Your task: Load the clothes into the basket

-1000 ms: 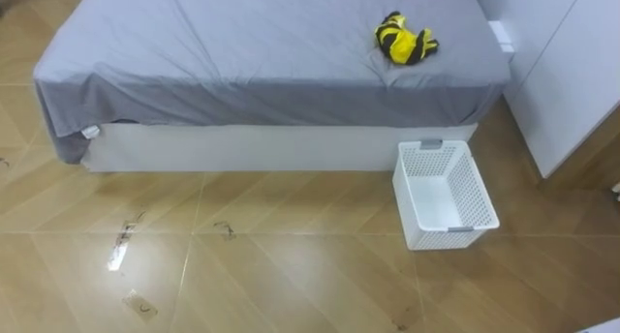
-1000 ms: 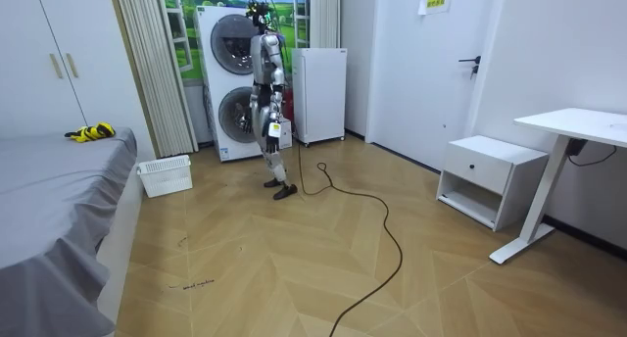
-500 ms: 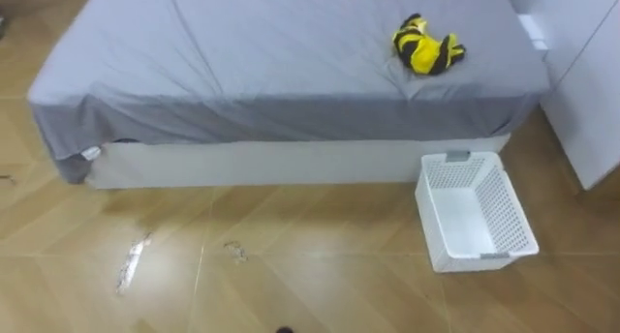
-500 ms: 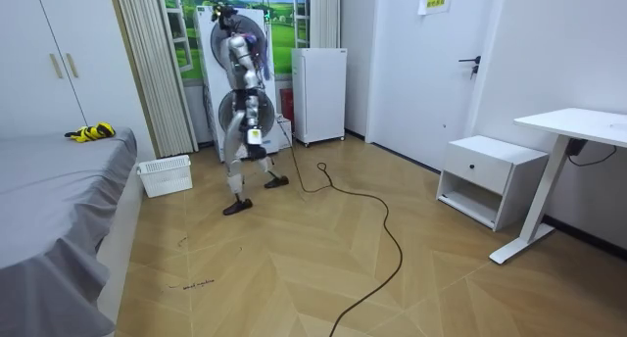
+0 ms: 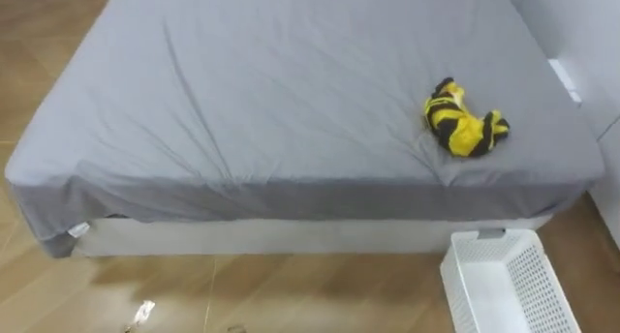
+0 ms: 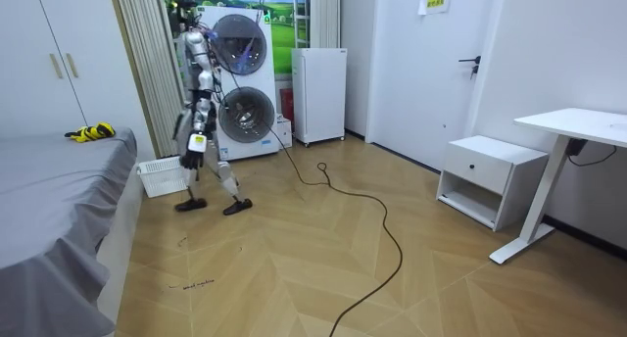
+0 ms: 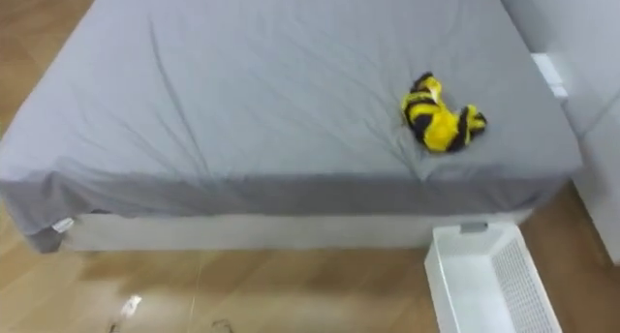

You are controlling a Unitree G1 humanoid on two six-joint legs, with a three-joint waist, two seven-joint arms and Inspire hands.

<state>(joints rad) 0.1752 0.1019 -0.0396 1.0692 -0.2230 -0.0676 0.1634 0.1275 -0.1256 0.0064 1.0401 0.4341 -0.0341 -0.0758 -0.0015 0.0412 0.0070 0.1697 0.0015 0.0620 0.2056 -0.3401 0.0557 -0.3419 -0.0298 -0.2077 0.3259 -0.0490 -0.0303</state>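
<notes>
over the last second the robot has walked away from the washers (image 6: 240, 82) toward the bed (image 5: 271, 101), and in the room view it now stands mid-stride just beside the basket (image 5: 494, 239), facing the mattress. the eye views have shifted with that walk. the bed now takes up most of the picture, and the basket has slid down to the lower right corner, cut off by the edge. the clothes (image 5: 463, 125) have not moved. the yellow and black bundle still lies on the grey sheet near the bed's right side, up from the basket and apart from it. the hands (image 6: 192, 156) hang low by the hips, too small to tell how the fingers stand, and they look to hold nothing. so the approach seems nearly done and the pickup not yet begun. what shows of the basket is bare, and the next move is probably a reach over the bed edge for the bundle.
</notes>
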